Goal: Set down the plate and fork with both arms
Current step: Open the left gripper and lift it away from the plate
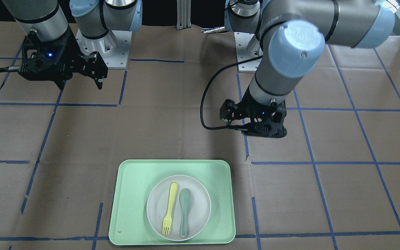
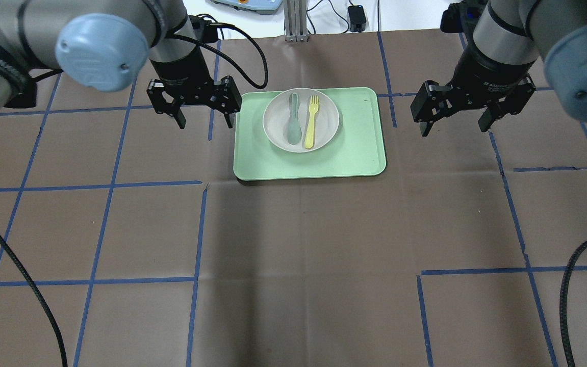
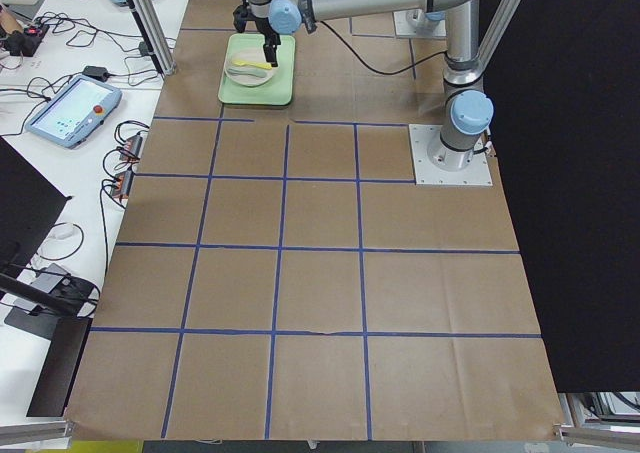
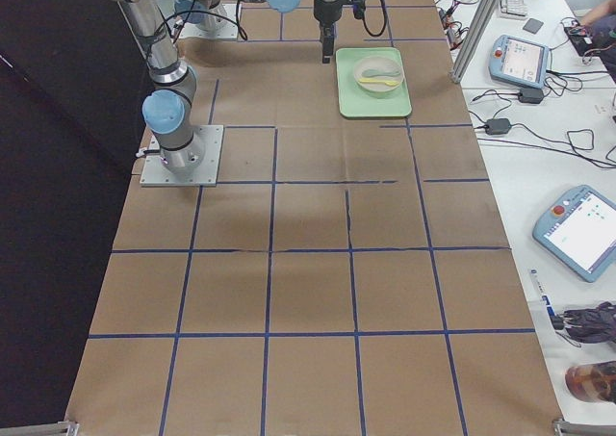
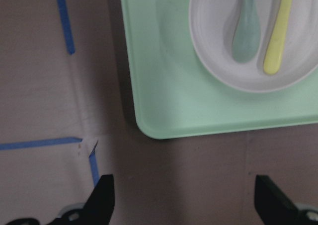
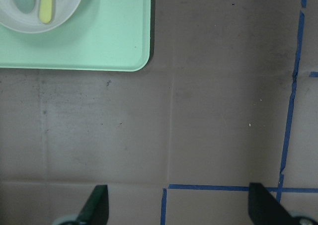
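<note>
In the overhead view you have the plate in the upper middle of the frame, sitting on the mint tray, with the fork and a grey-green spoon side by side in it. The fork's long axis runs up and down the frame, tines toward the top edge, in the plate's right half. The left claw hangs just beside the tray's left edge and the right claw a little off its right edge, both spread wide and holding nothing. So the plate lies between them, nearer the left claw by my judgement, while the fork faces the right one. In the front-facing view you find the tray at bottom centre, both claws higher in the frame over the brown tabletop. The left wrist view puts the plate upper right, beyond the parted fingertips; the right wrist view puts it in the upper left corner
</note>
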